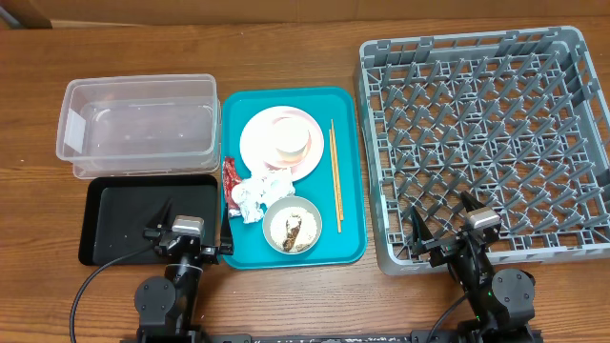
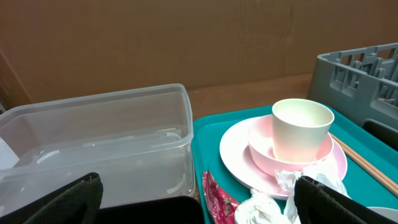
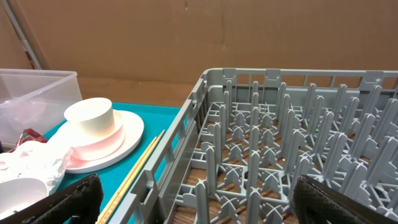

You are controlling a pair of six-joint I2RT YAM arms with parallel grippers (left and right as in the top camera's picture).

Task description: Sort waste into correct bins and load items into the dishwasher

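Observation:
On the teal serving tray (image 1: 349, 114) a pale pink plate (image 1: 259, 143) carries a pinkish bowl (image 2: 264, 151) with a white cup (image 2: 301, 126) standing in it. Crumpled napkins (image 1: 250, 196) and a red wrapper (image 1: 232, 175) lie beside it. In front, a white bowl (image 1: 293, 227) holds rice and brown scraps. Chopsticks (image 1: 335, 176) lie along the tray's right side. To the left stand the clear tub (image 1: 138, 124) and the black tray (image 1: 119, 217), with the grey dish rack (image 1: 486, 143) at right. My left gripper (image 1: 189, 234) is open over the black tray's near edge. My right gripper (image 1: 446, 225) is open over the rack's near left corner.
The wooden table (image 1: 315, 305) shows in front of the trays and along the far side. A brown wall (image 2: 186, 37) stands behind. The tub, teal tray and rack sit close together in a row.

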